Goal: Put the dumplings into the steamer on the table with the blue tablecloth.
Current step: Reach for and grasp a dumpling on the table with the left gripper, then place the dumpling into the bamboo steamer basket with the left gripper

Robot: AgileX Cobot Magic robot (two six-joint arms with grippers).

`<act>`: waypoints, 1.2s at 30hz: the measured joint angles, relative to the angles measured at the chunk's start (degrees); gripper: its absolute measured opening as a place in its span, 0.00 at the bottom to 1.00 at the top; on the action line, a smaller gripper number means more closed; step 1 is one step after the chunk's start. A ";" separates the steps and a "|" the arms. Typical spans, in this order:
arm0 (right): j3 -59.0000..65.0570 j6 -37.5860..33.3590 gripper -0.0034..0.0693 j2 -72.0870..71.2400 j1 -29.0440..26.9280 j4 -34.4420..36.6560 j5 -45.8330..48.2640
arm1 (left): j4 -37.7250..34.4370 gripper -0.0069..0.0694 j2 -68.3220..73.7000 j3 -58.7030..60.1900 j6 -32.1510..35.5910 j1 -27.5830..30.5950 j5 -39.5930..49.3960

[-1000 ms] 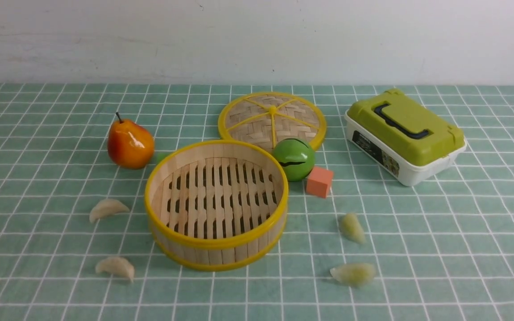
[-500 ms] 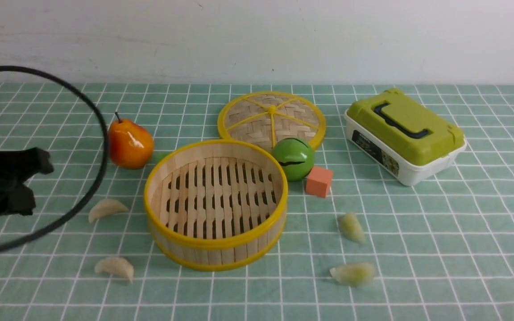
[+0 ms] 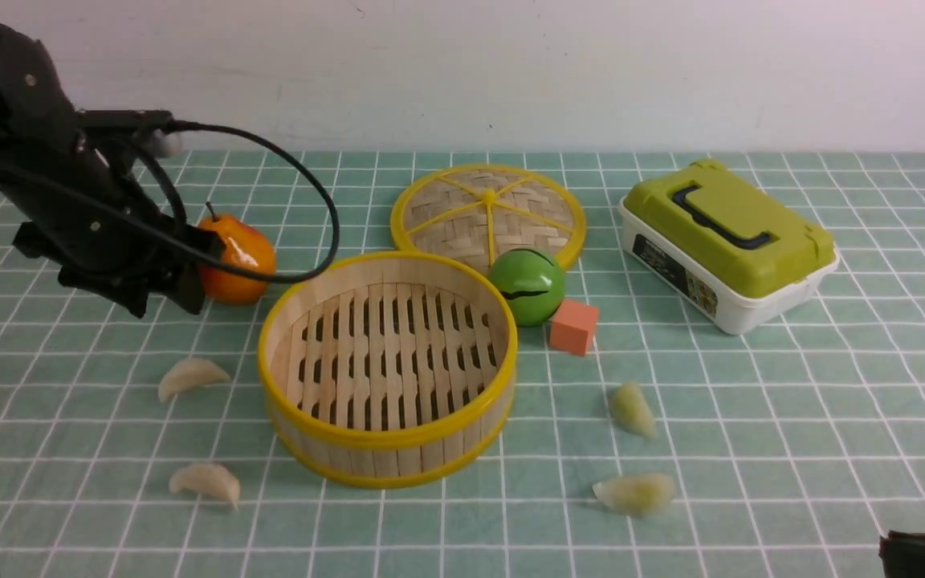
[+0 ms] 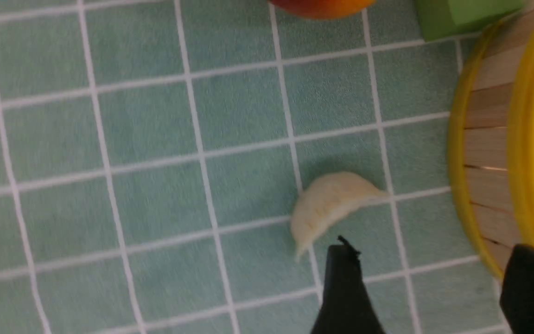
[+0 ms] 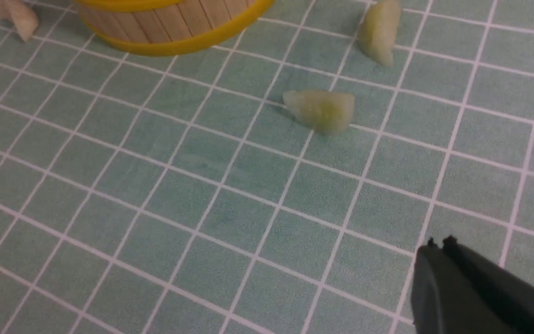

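The steamer (image 3: 389,365) stands empty mid-table on the blue tablecloth (image 3: 792,417). Two whitish dumplings (image 3: 192,375) (image 3: 207,480) lie left of it and two greenish dumplings (image 3: 633,409) (image 3: 637,492) lie right of it. My left gripper (image 3: 164,303) hovers above the cloth beside the pear, open and empty. In the left wrist view the gripper (image 4: 427,260) has a whitish dumpling (image 4: 329,204) just beyond one fingertip (image 4: 343,278), with the steamer wall (image 4: 494,153) at the other. My right gripper (image 5: 438,243) is shut and empty, low at the front right, short of the greenish dumplings (image 5: 322,110) (image 5: 379,31).
A pear (image 3: 236,258) sits behind the left gripper. The flat woven lid (image 3: 489,213), a green ball (image 3: 528,285) and an orange cube (image 3: 575,327) lie behind and right of the steamer. A green-lidded box (image 3: 727,241) stands at the back right.
My left arm has come in from the left edge and swung down and right to beside the pear. My right gripper's edge has appeared at the bottom right corner. The objects have not moved.
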 joint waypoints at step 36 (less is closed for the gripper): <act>1.37 -0.18 0.07 0.01 0.17 0.91 -2.94 | -10.48 0.29 4.78 -8.95 -16.44 -9.00 0.64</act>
